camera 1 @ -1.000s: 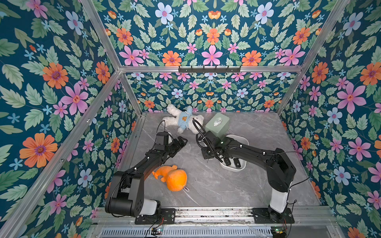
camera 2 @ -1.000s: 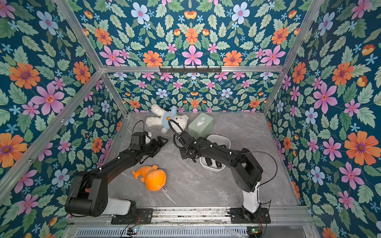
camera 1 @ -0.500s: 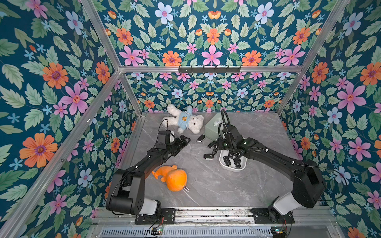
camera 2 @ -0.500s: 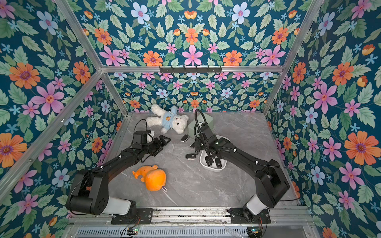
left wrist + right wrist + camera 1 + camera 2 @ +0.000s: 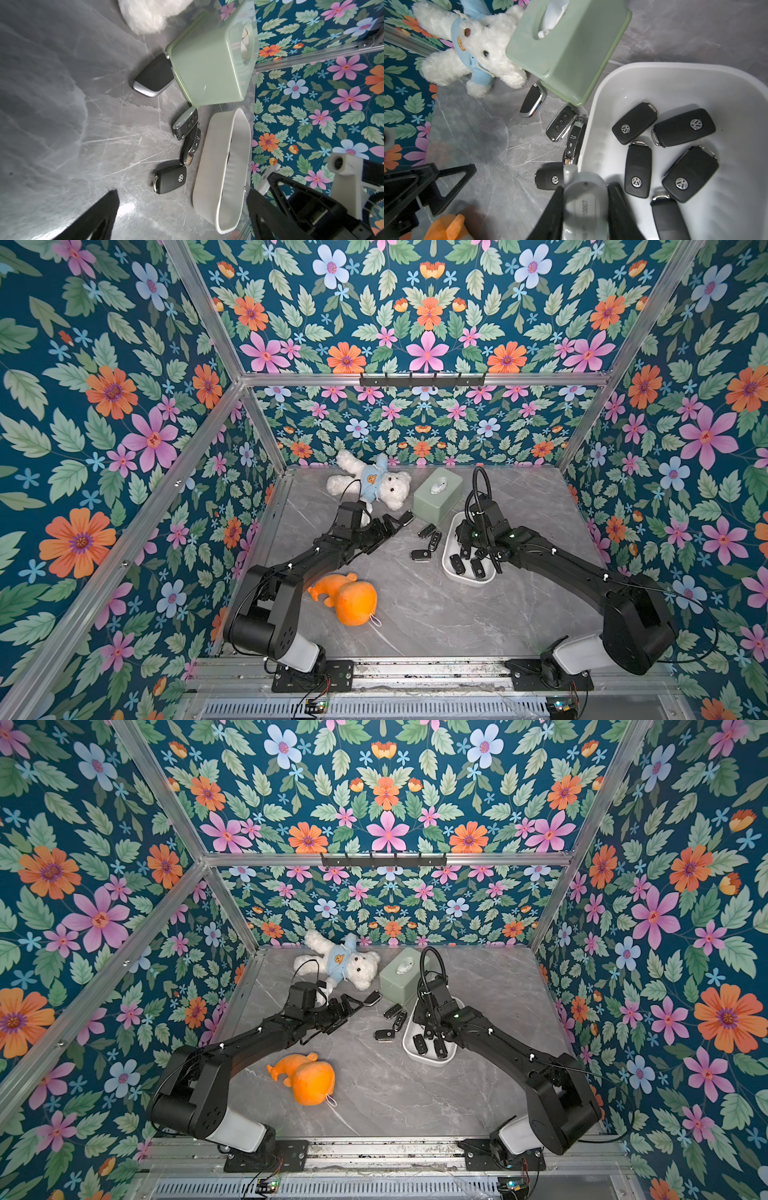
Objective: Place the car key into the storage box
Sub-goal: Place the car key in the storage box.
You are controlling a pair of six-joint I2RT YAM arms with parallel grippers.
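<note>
Floored with grey veined marble (image 5: 436, 614), walled in floral paper (image 5: 428, 352). Pinched in the right gripper (image 5: 586, 186) over the edge of the storage box (image 5: 467, 580): a silver car key (image 5: 585, 207). Spread wide near the box, empty: the left gripper (image 5: 387, 529).

Light falls bright and even from above on my desk (image 5: 436, 614), with soft shadows and one white glare patch in the left wrist view. My right fingers (image 5: 620, 207) loom dark and blurred near the lens, and both wrist views bend at the edges.
</note>
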